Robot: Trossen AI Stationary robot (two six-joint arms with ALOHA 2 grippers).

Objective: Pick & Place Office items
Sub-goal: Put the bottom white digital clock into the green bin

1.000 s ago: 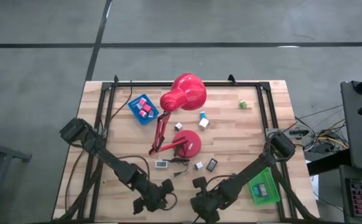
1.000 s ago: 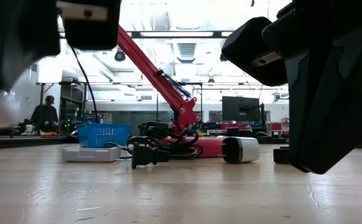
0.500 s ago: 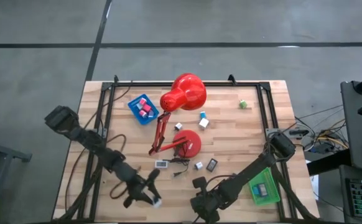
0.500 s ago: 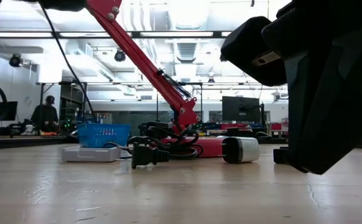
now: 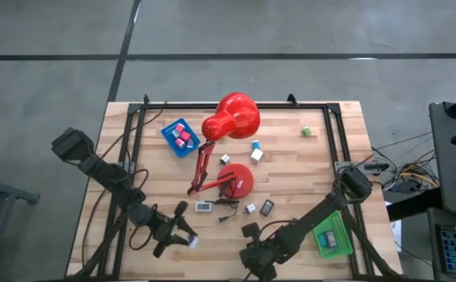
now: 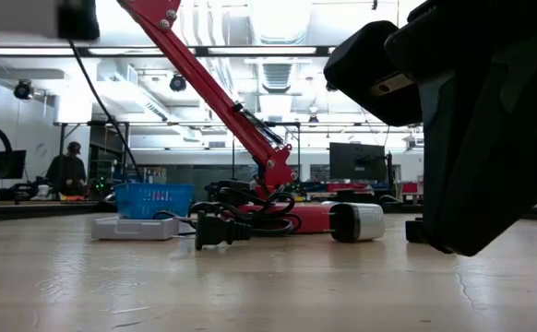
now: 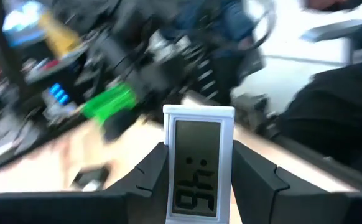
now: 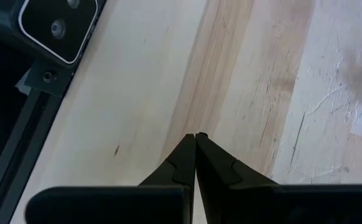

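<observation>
A white flat display unit (image 7: 198, 163) is clamped between the fingers of the left end effector (image 5: 182, 237), raised over the bench's (image 5: 322, 176) near-left area. The right end effector (image 8: 195, 138), fingertips pressed together and holding nothing, is parked at the near edge beside the green tray (image 5: 331, 235).

Left hand (image 7: 198, 168) clamped, raised; right hand (image 8: 195, 138) closed, low over table.

Grey concrete floor (image 5: 48, 86) surrounds the wooden table (image 5: 345, 149). Beyond it, long ceiling lights (image 6: 250, 51) brighten a workshop where a person (image 6: 65, 171) sits.
</observation>
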